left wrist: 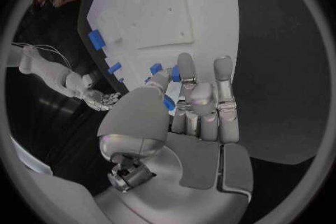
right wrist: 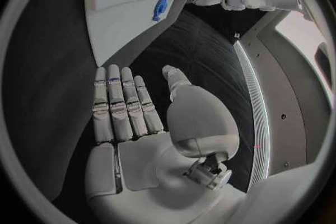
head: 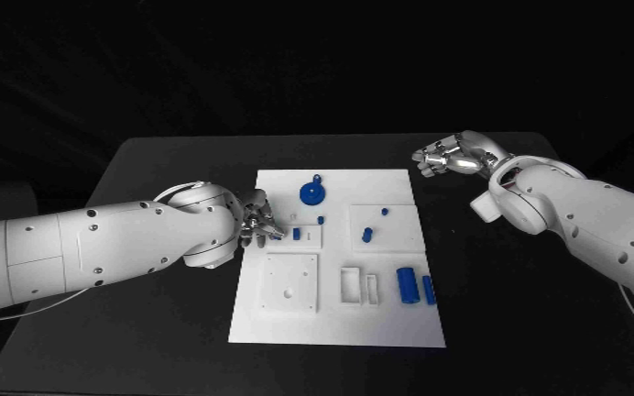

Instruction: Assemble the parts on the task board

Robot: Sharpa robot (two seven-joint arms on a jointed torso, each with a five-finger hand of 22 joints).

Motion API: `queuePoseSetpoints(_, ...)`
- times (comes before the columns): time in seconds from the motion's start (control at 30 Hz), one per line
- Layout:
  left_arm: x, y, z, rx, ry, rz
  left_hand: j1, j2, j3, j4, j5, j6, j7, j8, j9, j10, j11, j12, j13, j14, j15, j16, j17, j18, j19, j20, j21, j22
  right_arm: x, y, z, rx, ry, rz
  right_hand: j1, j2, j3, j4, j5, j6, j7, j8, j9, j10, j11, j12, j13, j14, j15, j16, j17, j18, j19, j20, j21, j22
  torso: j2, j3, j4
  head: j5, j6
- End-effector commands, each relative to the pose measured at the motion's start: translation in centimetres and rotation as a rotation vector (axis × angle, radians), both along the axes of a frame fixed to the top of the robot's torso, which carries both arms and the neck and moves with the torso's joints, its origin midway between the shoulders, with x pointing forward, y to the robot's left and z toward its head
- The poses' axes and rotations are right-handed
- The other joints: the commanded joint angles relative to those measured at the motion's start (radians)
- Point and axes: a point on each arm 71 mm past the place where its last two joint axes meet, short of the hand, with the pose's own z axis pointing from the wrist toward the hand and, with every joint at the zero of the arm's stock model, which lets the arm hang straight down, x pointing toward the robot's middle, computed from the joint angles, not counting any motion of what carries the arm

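Note:
The white task board lies mid-table with several blue parts on it: a round knobbed disc, a small block, short pegs and two cylinders. My left hand sits at the board's left edge, fingers stretched toward the small block. In the left wrist view a blue piece shows between the thumb and the nearest finger of that hand; whether it is pinched is unclear. My right hand hovers off the board's far right corner, fingers slightly curled and close together, holding nothing.
Raised white square fixtures and a slotted holder stand on the board's near half. Bare black table surrounds the board on both sides. The table's far edge runs close behind the board.

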Motion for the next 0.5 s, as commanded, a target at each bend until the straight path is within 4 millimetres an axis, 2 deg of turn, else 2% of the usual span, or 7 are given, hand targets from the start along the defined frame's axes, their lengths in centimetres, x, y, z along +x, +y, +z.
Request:
queuePoseSetpoints(0.03, -0.03, 0.07, -0.44, 0.018, 0.024, -0.010, -0.005, 0.000, 0.037, -0.028, -0.007, 0.050, -0.049, 0.006, -0.001, 0.045, -0.008, 0.005, -0.002, 0.006, 0.000, -0.007, -0.001, -0.006, 0.008, -0.002, -0.004, 0.017, -0.04, 0.09, -0.03, 0.006, 0.005, 0.009, 0.002, 0.008, -0.003, 0.001, 0.004, -0.007, 0.001, -0.005, -0.001, -0.008, -0.001, -0.003, -0.001, -0.006, 0.000, -0.003, -0.002, 0.004, -0.004, -0.001, 0.000, -0.001, 0.000, 0.0002, -0.0001, -0.001, 0.000)
queuePoseSetpoints(0.3, 0.18, 0.01, -0.63, 0.022, 0.029, -0.011, -0.004, -0.018, 0.017, 0.020, -0.009, 0.052, -0.052, 0.007, -0.003, 0.045, -0.009, 0.006, -0.001, 0.007, -0.002, -0.009, -0.003, -0.008, 0.012, -0.004, -0.008, 0.017, -0.06, 0.13, -0.06, 0.007, 0.006, 0.011, 0.002, 0.008, -0.003, 0.001, 0.004, -0.007, 0.001, -0.005, -0.001, -0.008, -0.001, -0.003, -0.001, -0.006, 0.000, -0.003, -0.002, 0.004, -0.004, -0.001, 0.000, -0.001, 0.000, -0.0002, -0.0004, -0.004, -0.003)
queuePoseSetpoints(0.5, 0.18, -0.02, -0.76, 0.025, 0.037, -0.013, -0.021, -0.031, 0.004, 0.041, -0.003, 0.052, -0.054, 0.006, -0.011, 0.045, -0.010, 0.006, -0.001, 0.007, -0.003, -0.011, -0.008, -0.011, 0.014, -0.006, -0.009, 0.017, -0.07, 0.09, -0.10, 0.006, 0.007, 0.010, 0.002, 0.008, -0.003, 0.001, 0.004, -0.007, 0.001, -0.005, -0.001, -0.008, -0.001, -0.003, -0.001, -0.006, 0.000, -0.003, -0.002, 0.004, -0.004, -0.001, 0.000, -0.001, 0.000, 0.0001, 0.0002, -0.005, -0.004)
